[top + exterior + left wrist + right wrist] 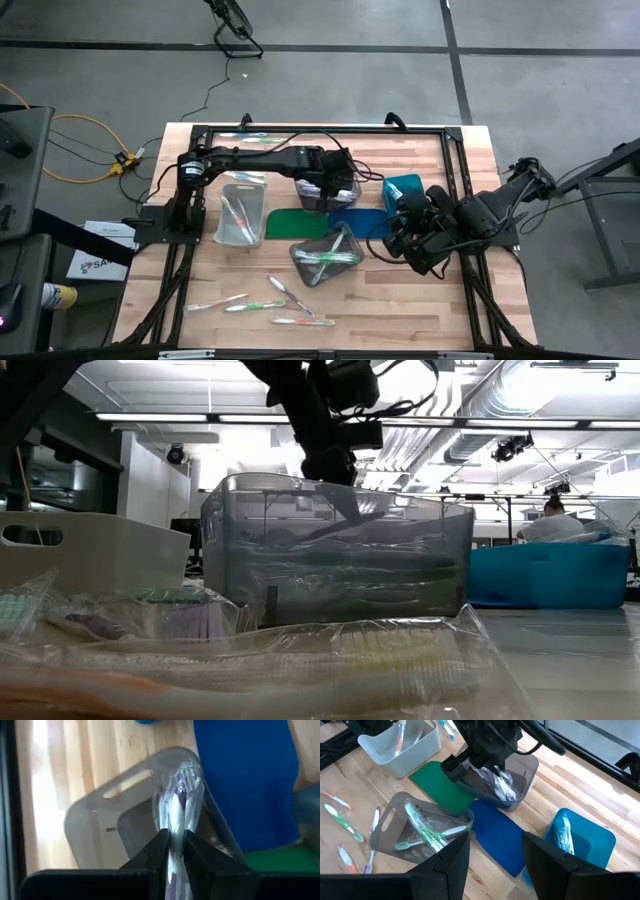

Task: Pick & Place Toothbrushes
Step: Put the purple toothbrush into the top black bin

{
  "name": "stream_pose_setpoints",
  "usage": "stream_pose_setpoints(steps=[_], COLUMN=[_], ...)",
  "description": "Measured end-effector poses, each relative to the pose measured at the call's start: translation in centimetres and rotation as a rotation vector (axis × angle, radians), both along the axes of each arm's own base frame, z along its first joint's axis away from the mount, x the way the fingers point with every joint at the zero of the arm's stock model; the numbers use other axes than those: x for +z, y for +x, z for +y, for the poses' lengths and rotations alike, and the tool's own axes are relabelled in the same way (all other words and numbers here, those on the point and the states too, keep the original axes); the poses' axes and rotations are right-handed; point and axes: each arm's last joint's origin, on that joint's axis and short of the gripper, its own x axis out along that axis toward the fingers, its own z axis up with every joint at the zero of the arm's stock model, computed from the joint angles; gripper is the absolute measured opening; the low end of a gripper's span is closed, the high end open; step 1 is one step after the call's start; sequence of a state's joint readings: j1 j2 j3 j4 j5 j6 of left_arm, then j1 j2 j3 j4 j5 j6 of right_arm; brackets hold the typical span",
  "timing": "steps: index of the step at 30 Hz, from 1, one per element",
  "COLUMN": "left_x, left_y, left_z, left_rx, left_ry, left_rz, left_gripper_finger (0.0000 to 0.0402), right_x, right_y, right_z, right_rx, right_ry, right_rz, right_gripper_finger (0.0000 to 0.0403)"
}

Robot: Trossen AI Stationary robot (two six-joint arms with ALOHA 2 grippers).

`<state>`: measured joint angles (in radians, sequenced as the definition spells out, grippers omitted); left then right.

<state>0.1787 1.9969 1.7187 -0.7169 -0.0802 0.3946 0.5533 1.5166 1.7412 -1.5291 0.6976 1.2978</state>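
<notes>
My left gripper hangs over the dark grey bin at the table's far middle, shut on a wrapped purple-and-white toothbrush. More wrapped toothbrushes lie inside that bin. My right gripper waits open at the right, nothing between its fingers. A grey bin holds green toothbrushes. Several loose toothbrushes lie flat near the table's front edge. My left gripper pinches the wrapped toothbrush's handle between its two fingers. The fingers slant down from above and lie along the brush. Its wrapped end sticks out past the fingertips over the grey bin's opening.
A white bin with toothbrushes stands at the left and a teal bin at the right. A green mat and a blue mat lie between the bins. A black frame runs round the table.
</notes>
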Motion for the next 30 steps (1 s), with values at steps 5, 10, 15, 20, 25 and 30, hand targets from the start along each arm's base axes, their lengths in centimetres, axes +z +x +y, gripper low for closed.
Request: stream_pose_setpoints(steps=[5, 10, 15, 20, 25, 30], left_x=[0.0, -0.1, -0.2, 0.4, 0.8, 2.6], left_y=[0.0, -0.1, -0.4, -0.7, -0.8, -2.3], left_z=[-0.1, -0.1, -0.1, 0.1, -0.5, -2.2], left_rx=[-0.003, 0.000, 0.040, 0.085, 0.058, 0.019], left_ry=[-0.001, -0.005, -0.015, -0.034, -0.107, -0.116], left_rz=[0.005, 0.017, 0.038, 0.025, 0.006, 0.042], left_gripper_finger=[0.0066, 0.0134, 0.0197, 0.0202, 0.0164, 0.0080], right_x=[0.0, -0.1, -0.2, -0.2, -0.2, -0.2], right_y=[0.0, -0.1, -0.8, -1.4, -1.6, -1.6], right_z=[0.1, 0.3, 0.9, 1.7, 2.0, 2.0], right_rx=[0.009, 0.044, 0.102, 0.148, 0.193, 0.208], right_ry=[0.019, 0.037, 0.037, -0.003, -0.029, -0.035], right_rz=[0.013, 0.044, 0.099, 0.100, 0.111, 0.120], right_gripper_finger=[0.0173, 0.0173, 0.0173, 0.0173, 0.0173, 0.0173])
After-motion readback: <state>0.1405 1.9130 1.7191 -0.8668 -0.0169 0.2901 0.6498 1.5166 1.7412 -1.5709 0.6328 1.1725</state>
